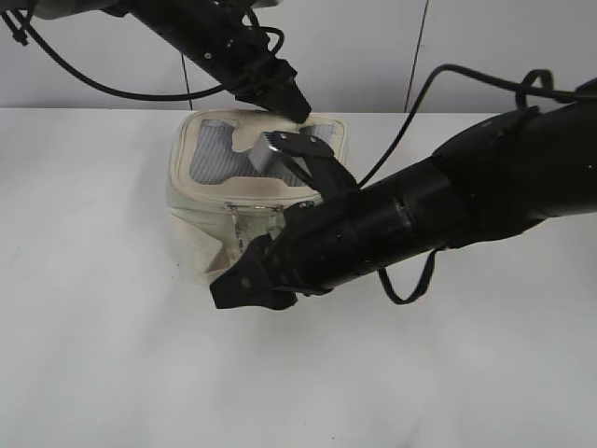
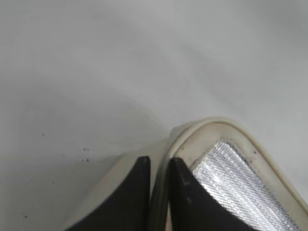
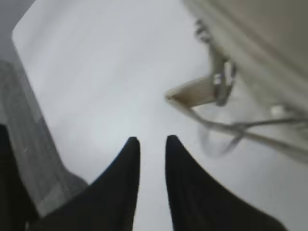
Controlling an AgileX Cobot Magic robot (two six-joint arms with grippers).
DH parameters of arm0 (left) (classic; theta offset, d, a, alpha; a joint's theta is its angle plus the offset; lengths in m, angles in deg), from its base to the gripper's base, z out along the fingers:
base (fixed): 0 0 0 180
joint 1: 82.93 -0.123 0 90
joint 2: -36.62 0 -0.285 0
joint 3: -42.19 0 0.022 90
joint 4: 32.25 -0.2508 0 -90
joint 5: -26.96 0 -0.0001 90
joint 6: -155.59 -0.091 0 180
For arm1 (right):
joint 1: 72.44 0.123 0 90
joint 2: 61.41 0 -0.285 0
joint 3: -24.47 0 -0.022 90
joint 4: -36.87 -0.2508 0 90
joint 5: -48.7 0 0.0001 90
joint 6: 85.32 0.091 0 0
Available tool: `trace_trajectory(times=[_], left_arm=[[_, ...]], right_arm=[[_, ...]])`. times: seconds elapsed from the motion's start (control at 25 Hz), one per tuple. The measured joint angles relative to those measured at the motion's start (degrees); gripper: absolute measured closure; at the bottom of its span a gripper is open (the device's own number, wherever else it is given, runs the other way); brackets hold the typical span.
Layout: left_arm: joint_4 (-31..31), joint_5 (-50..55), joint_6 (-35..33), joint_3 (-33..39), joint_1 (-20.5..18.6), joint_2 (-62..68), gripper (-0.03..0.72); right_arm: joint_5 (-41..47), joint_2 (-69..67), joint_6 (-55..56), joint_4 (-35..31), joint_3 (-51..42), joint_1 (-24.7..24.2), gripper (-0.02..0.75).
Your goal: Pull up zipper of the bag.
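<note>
The cream bag (image 1: 201, 219) stands on the white table, its grey see-through top panel (image 1: 210, 149) facing up. The zipper track runs along the front rim, with two small silver pulls (image 1: 244, 224) hanging on the front face. My left gripper (image 1: 297, 107) is at the bag's back right corner. In the left wrist view it (image 2: 159, 163) is slightly open at the cream rim (image 2: 211, 126) beside the grey panel (image 2: 236, 183). My right gripper (image 1: 238, 285) is low in front of the bag. It (image 3: 151, 142) is open and empty, and a silver pull (image 3: 224, 79) hangs apart from it, above right.
The white table (image 1: 103, 308) extends left and in front of the bag. The right arm's black body (image 1: 448, 210) lies across the bag's right half and hides it. A black cable (image 1: 410, 289) loops below that arm. A wall stands behind the table.
</note>
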Motion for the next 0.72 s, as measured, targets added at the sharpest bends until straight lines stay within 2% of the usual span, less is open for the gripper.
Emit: trace_trajectory(times=[0.12, 0.2, 0.36, 0.48, 0.64, 0.72], left_arm=[[0.2, -3.77, 1.43, 0.0, 0.0, -1.17, 0.468], [-0.23, -4.63, 1.87, 0.0, -0.27, -2.59, 0.442], [-3.92, -3.95, 7.99, 0.0, -0.53, -6.34, 0.438], [-8.49, -3.18, 13.07, 1.89, -0.65, -10.22, 0.465], [-11.64, -5.48, 15.81, 14.57, -0.9, -20.05, 0.486], [-12.04, -8.76, 16.31, 25.1, -0.96, -27.08, 0.488]], right_arm=[[3.34, 4.17, 10.34, 11.52, -1.3, -2.57, 0.308], [3.79, 8.0, 20.16, 21.45, -1.85, -4.43, 0.243], [5.7, 15.56, 37.06, 40.31, -3.42, -8.07, 0.237], [8.7, 22.38, 45.92, 48.15, -3.88, -10.34, 0.245], [14.54, 31.61, 57.57, 57.73, -3.88, -12.83, 0.245], [18.32, 37.08, 63.73, 64.84, -3.9, -13.57, 0.246]])
